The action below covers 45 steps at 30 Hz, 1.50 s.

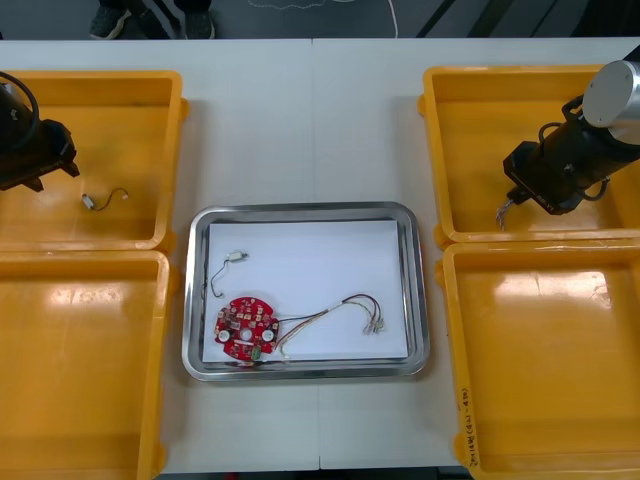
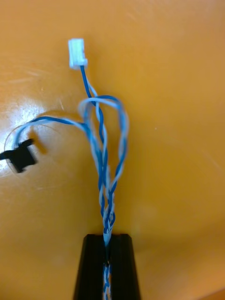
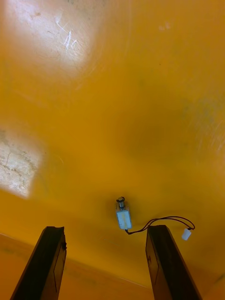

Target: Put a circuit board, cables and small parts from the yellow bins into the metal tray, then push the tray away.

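Observation:
My right gripper hangs over the far right yellow bin, shut on a twisted blue and white cable that loops up from between the fingers to a white plug, with a black plug off to one side. My left gripper is open over the far left yellow bin, where a small metal part with a black lead lies just beyond the fingertips. The metal tray holds a round red circuit board, a red and yellow cable and a small metal part.
The two near yellow bins flank the tray toward the front of the table. A person's shoes show beyond the far edge.

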{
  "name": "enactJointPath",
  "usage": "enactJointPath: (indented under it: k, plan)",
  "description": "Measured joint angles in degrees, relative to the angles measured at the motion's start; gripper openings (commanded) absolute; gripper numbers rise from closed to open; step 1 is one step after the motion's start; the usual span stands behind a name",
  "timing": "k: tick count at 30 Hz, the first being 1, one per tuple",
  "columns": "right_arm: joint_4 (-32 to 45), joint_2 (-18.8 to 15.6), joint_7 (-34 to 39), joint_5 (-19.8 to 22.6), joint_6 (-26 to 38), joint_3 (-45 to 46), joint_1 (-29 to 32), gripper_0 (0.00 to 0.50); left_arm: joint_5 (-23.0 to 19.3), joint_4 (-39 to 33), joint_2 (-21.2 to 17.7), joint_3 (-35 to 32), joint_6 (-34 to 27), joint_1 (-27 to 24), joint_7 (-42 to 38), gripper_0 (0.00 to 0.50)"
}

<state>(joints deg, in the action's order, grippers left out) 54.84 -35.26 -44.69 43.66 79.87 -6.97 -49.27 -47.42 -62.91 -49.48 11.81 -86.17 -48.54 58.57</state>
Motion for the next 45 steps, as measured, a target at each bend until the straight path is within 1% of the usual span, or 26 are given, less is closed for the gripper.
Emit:
enactJointPath:
  k: [6, 11, 14, 17, 20, 24, 28, 30, 33, 34, 38, 40, 43, 45]
  plan:
    - [-0.06, 0.0, 0.0, 0.15, 0.0, -0.01, -0.07, 0.0, 0.15, 0.12, 0.81, 0.0, 0.82, 0.04, 0.0, 0.5]
    - [-0.08, 0.0, 0.0, 0.53, 0.31, -0.02, -0.55, 0.0, 0.77, 0.17, 2.19, 0.0, 2.65, 0.24, 0.0, 0.5]
    - [-0.04, 0.0, -0.01, 0.53, 1.01, -0.05, -1.09, 0.0, 1.4, 0.2, 3.04, 0.0, 4.22, 0.58, 0.0, 0.5]
    - [0.51, -0.01, -0.03, 0.52, 2.99, -0.05, -1.87, 0.0, 1.97, 0.21, 3.78, 0.0, 5.3, 1.34, 0.0, 0.5]
    - [2.34, -0.04, -0.06, 0.51, 5.6, -0.05, -2.64, 0.0, 2.5, 0.23, 4.29, 0.0, 5.4, 2.15, 0.0, 0.5]
    - [6.62, -0.23, -0.86, 0.51, 9.3, -0.05, -3.42, 0.0, 2.9, 0.25, 4.64, 0.0, 5.42, 2.96, 0.0, 0.5]
    - [10.53, -0.28, -1.46, 0.61, 11.72, -0.05, -3.98, 0.0, 2.96, 0.25, 4.72, 0.0, 5.43, 3.59, 0.0, 0.5]
    - [11.77, -0.3, -4.63, 0.97, 13.41, -0.05, -4.35, 0.0, 2.96, 0.26, 4.78, 0.0, 5.43, 3.83, 0.0, 0.5]
    - [13.0, -0.33, -13.07, 1.63, 16.59, -0.05, -4.99, 0.0, 3.05, 0.26, 4.97, 0.0, 5.43, 4.08, 0.0, 0.5]
    - [13.57, -0.34, -14.85, 1.74, 17.59, -0.05, -5.16, 0.0, 3.14, 0.27, 5.1, 0.0, 5.43, 4.13, 0.0, 0.5]
    - [17.05, -0.36, -15.68, 2.48, 22.01, -0.05, -5.48, 0.0, 3.44, 0.28, 5.52, 0.0, 5.71, 4.34, 0.0, 0.5]
    - [19.44, -0.4, -17.21, 3.17, 24.21, -0.05, -5.48, 0.0, 3.59, 0.28, 5.71, 0.0, 5.95, 4.55, 0.0, 0.5]
    - [22.35, -0.54, -23.16, 5.87, 26.65, -0.05, -5.5, 0.0, 3.74, 0.27, 5.86, 0.0, 6.46, 4.82, 0.0, 0.5]
    - [23.86, -0.57, -24.19, 7.76, 28.09, -0.05, -5.5, 0.0, 3.79, 0.27, 5.86, -0.01, 6.8, 4.91, 0.0, 0.5]
